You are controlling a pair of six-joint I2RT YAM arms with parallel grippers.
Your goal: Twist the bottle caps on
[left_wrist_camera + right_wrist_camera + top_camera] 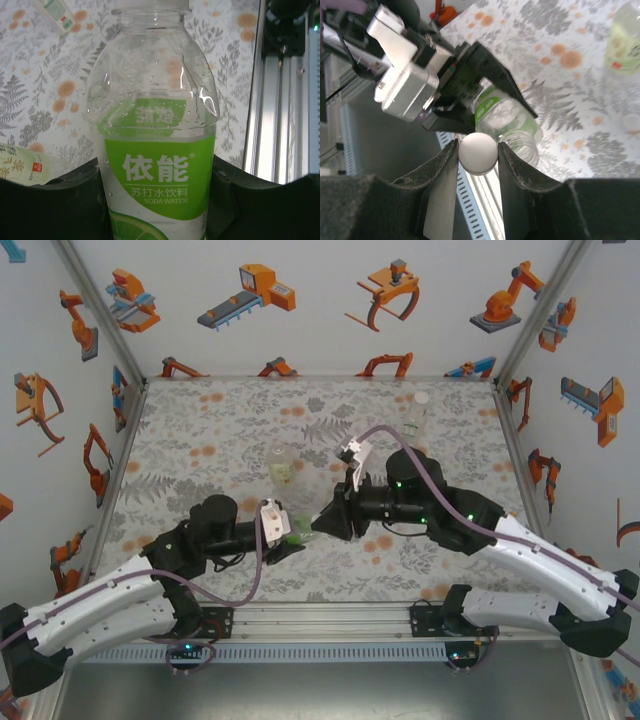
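Observation:
My left gripper point(157, 200) is shut on the body of a clear bottle with a green label point(155, 170), one black finger on each side. The same green bottle point(507, 117) lies tilted, its neck pointing at my right gripper point(478, 150). That gripper is shut on a white bottle cap point(478, 152), which is held just off the bottle's open mouth. In the left wrist view the cap point(150, 4) shows at the top of the neck. From above, the left gripper point(285, 530) and right gripper point(320, 523) meet over the front middle of the mat.
A second bottle point(284, 468) stands just behind the grippers and a colourless one point(416, 412) at the back right. The aluminium rail point(320, 618) runs along the mat's near edge. Printed walls close in the left, right and back sides.

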